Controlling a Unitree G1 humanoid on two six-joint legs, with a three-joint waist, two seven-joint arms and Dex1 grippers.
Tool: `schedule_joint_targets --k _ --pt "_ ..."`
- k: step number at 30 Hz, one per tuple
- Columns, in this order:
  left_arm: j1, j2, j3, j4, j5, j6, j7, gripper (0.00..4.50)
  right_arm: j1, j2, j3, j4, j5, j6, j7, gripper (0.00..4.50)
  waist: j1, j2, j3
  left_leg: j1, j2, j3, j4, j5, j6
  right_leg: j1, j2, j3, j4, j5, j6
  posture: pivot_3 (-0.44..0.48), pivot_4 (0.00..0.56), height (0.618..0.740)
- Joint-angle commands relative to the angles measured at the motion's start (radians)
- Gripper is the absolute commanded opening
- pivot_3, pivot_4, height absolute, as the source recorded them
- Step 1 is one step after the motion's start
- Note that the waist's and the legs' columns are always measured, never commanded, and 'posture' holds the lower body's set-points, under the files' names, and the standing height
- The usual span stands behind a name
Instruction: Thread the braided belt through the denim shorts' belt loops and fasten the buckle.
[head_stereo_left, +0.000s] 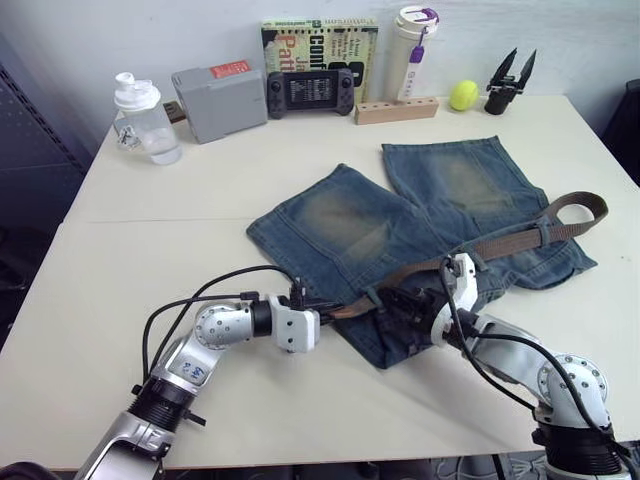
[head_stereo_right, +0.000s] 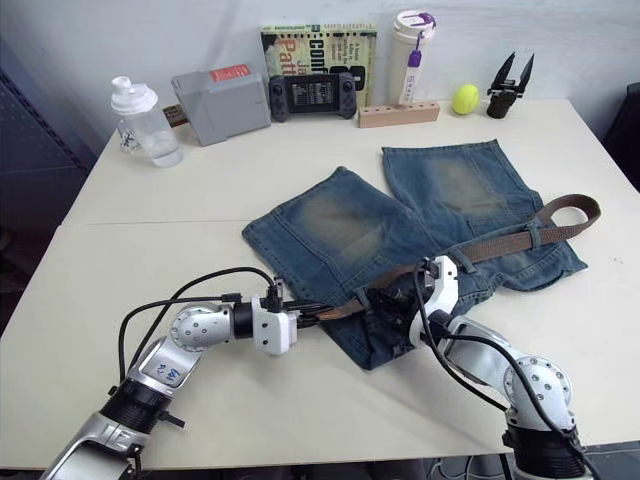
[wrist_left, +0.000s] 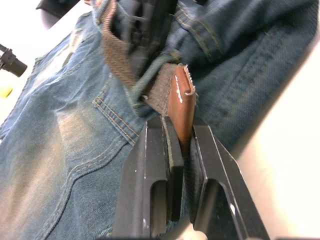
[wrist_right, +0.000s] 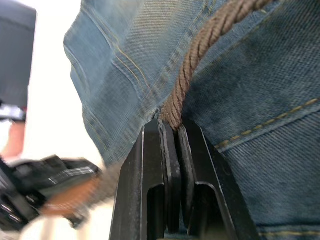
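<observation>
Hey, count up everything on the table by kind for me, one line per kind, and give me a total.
Clothing: 2, shorts and belt
Drink bottles: 2, clear shaker and white tumbler
Electronics: 2, grey box and game console
Book: 1
Wooden block: 1
Ball: 1
Spare black hand: 1
Small brown and black thing: 1
Total: 11

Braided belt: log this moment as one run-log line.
left hand: shut on braided belt tan tip | right hand: shut on belt at waistband of denim shorts | buckle: not seen | fastening: not done
</observation>
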Motion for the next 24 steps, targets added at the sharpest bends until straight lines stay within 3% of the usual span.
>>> schedule_joint_targets --k 1,5,8,12,15,18,22,24 --pt "-0.005 0.019 0.007 -0.003 0.010 -0.042 0.014 0.00 -0.014 -0.028 -0.079 -0.037 0.119 -0.059 -0.043 1.06 0.001 0.000 0.000 0.000 0.000 0.000 0.000 0.000 0.000 0.000 0.000 0.000 0.000 0.000 0.000 0.000 0.150 0.722" --pt "0.005 0.032 0.021 -0.011 -0.011 -0.048 0.018 0.00 -0.001 -0.147 -0.133 -0.068 0.128 -0.015 0.075 2.91 0.003 0.000 0.000 0.000 0.000 0.000 0.000 0.000 0.000 0.000 -0.001 0.000 0.000 0.000 0.000 0.000 0.150 0.722" --pt "0.016 0.042 0.027 -0.019 -0.025 -0.052 0.016 0.00 0.023 -0.287 -0.137 -0.124 0.001 0.051 0.255 4.39 0.002 0.000 0.000 0.000 0.000 0.000 0.000 0.000 0.000 0.000 -0.001 0.000 0.000 0.000 0.000 0.000 0.150 0.722" --pt "0.034 0.056 0.035 -0.032 -0.040 -0.061 0.016 0.00 0.094 -0.425 -0.146 -0.236 -0.246 0.023 0.581 4.47 0.003 0.000 0.000 0.000 0.001 -0.001 0.000 0.000 0.001 0.000 -0.001 0.000 -0.001 0.000 0.000 0.000 0.150 0.722" --pt "0.044 0.065 0.039 -0.038 -0.043 -0.068 0.017 0.00 0.130 -0.453 -0.145 -0.246 -0.363 -0.018 0.686 3.49 0.003 -0.001 0.000 0.000 0.001 -0.003 0.000 0.000 0.001 0.000 -0.001 0.001 -0.001 0.000 0.000 0.000 0.150 0.722" --pt "0.058 0.067 0.043 -0.052 -0.042 -0.065 0.023 0.00 0.179 -0.495 -0.057 -0.237 -0.606 -0.067 0.741 2.11 0.004 -0.001 0.000 0.000 0.000 -0.004 0.000 -0.001 0.001 0.000 -0.002 0.001 0.000 0.000 0.000 0.000 0.150 0.722" --pt "0.069 0.069 0.049 -0.066 -0.039 -0.061 0.030 0.00 0.205 -0.482 0.023 -0.187 -0.790 -0.100 0.765 0.04 0.004 -0.002 0.000 0.000 -0.001 -0.004 0.001 -0.001 0.001 0.000 -0.002 0.000 0.000 0.000 0.000 0.000 0.150 0.722" --pt "0.076 0.072 0.055 -0.075 -0.039 -0.060 0.033 0.00 0.212 -0.469 0.060 -0.167 -0.850 -0.088 0.764 0.04 0.003 -0.001 0.000 0.000 -0.001 -0.004 0.001 0.000 0.001 0.000 -0.002 0.000 0.000 0.000 0.000 0.000 0.150 0.722"
